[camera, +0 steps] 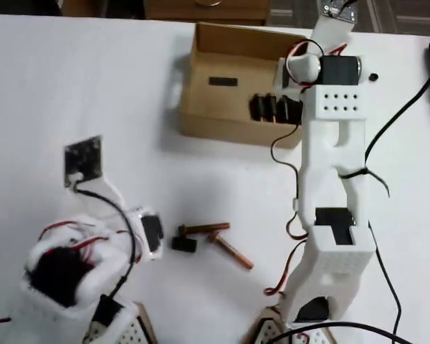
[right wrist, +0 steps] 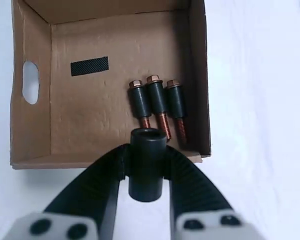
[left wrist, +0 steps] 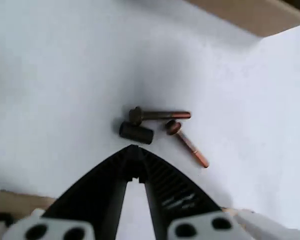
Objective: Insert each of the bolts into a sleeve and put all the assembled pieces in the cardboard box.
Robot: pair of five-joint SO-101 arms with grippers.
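Clamping a black sleeve point(right wrist: 147, 172) upright between its two dark fingers point(right wrist: 102, 180), the right gripper point(right wrist: 146, 152) has its jaws set just as wide as the sleeve's body, one pad on each side and the open bore facing up. Just beyond the fingertips stands the near wall of the cardboard box point(right wrist: 30, 140), and the sleeve's top rim overlaps that wall's edge in the right wrist view. Farther ahead of the fingertips, on the box floor, three assembled pieces point(right wrist: 157, 100) lie side by side and touching, each a copper bolt pushed through a black sleeve, with the hex heads pointing away from the gripper and the threaded ends toward it. A small black patch point(right wrist: 89, 66) lies on the floor to one side of them, and an oval handle hole point(right wrist: 30, 82) opens in the side wall. The left gripper point(left wrist: 134, 150) has its fingers drawn together until the tips meet, with nothing between them. Right in front of those tips, close but apart, a loose sleeve point(left wrist: 136, 132) lies on its side on the white table point(left wrist: 50, 75). Just past it lies the first bolt point(left wrist: 160, 115), its head beside the sleeve's end, and the second bolt point(left wrist: 187, 143) angles away, its head near the first bolt's shank.
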